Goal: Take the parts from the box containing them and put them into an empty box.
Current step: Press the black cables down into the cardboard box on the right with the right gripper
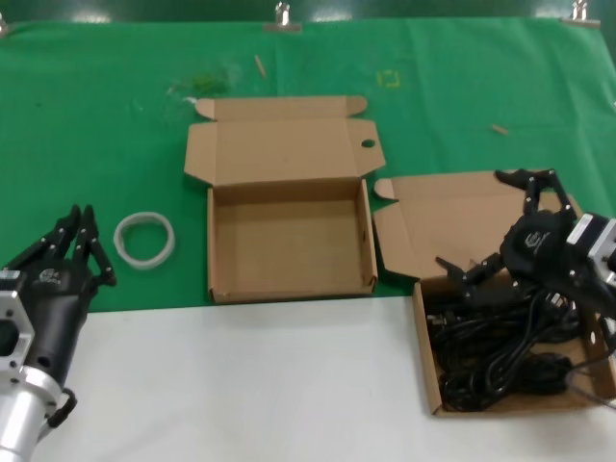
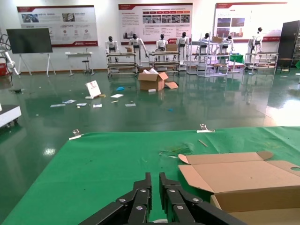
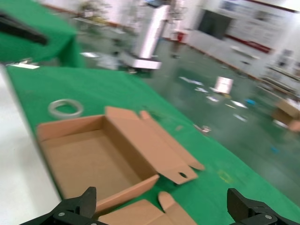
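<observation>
Nearest on the right, a brown box with cords [image 1: 428,356] sits on the white part of the table [image 1: 241,385]. It is full of black cords [image 1: 500,351] piled in loose loops. The right gripper [image 1: 499,223] hangs just over the far side of this box. Its fingers [image 1: 460,273] are spread wide apart, and they hold nothing. In the right wrist view the two fingertips [image 3: 89,196] also stand far from each other.

Nearest on the left, the left gripper [image 1: 85,243] waits at the table's edge, well apart from both boxes. Its fingers [image 2: 140,197] are pressed close together with only a thin gap, and nothing is in them.

A little farther, just right of the left gripper, a whitish ring [image 1: 144,240] lies flat on the green cloth [image 1: 96,115].

In the middle sits the empty box [image 1: 219,241], with nothing inside. Its lid [image 1: 279,144] lies open on the far side, flat on the cloth, with a round hole at its right end.
</observation>
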You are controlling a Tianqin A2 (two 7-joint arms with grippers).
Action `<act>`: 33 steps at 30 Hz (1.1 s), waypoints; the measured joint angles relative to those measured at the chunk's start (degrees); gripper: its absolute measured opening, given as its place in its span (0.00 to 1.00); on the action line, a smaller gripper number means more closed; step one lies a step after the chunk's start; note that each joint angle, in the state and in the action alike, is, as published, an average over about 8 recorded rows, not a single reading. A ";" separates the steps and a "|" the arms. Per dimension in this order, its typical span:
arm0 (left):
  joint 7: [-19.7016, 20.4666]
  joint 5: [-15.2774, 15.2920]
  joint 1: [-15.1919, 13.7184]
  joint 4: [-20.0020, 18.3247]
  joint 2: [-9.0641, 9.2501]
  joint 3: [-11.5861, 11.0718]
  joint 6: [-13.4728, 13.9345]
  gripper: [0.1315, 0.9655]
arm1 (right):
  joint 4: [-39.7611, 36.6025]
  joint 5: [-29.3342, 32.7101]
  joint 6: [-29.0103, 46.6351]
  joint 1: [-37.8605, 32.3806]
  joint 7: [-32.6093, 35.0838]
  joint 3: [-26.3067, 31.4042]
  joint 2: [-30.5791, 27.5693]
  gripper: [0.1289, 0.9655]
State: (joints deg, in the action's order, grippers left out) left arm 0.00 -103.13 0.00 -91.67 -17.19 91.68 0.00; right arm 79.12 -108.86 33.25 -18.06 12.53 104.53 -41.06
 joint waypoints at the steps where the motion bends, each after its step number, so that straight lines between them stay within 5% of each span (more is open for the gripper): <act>1: 0.00 0.00 0.00 0.00 0.00 0.00 0.00 0.12 | -1.00 0.18 2.37 -1.56 0.91 0.58 -0.63 1.00; 11: 0.00 0.00 0.00 0.00 0.00 0.00 0.00 0.03 | -16.27 3.49 25.75 -21.13 15.83 10.54 -4.06 1.00; 19: 0.00 0.00 0.00 0.00 0.00 0.00 0.00 0.01 | -27.40 15.95 31.34 -31.22 34.44 15.67 -1.66 1.00; 25: 0.00 0.00 0.00 0.00 0.00 0.00 0.00 0.01 | -27.95 20.87 33.30 -33.61 40.41 17.95 -0.79 1.00; 33: 0.00 0.00 0.00 0.00 0.00 0.00 0.00 0.01 | -20.49 23.82 37.26 -32.19 39.82 19.31 -2.96 1.00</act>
State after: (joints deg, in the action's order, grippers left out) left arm 0.01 -103.12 0.00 -91.67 -17.19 91.68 0.00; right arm 58.63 -85.03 70.51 -50.25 52.35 123.84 -44.02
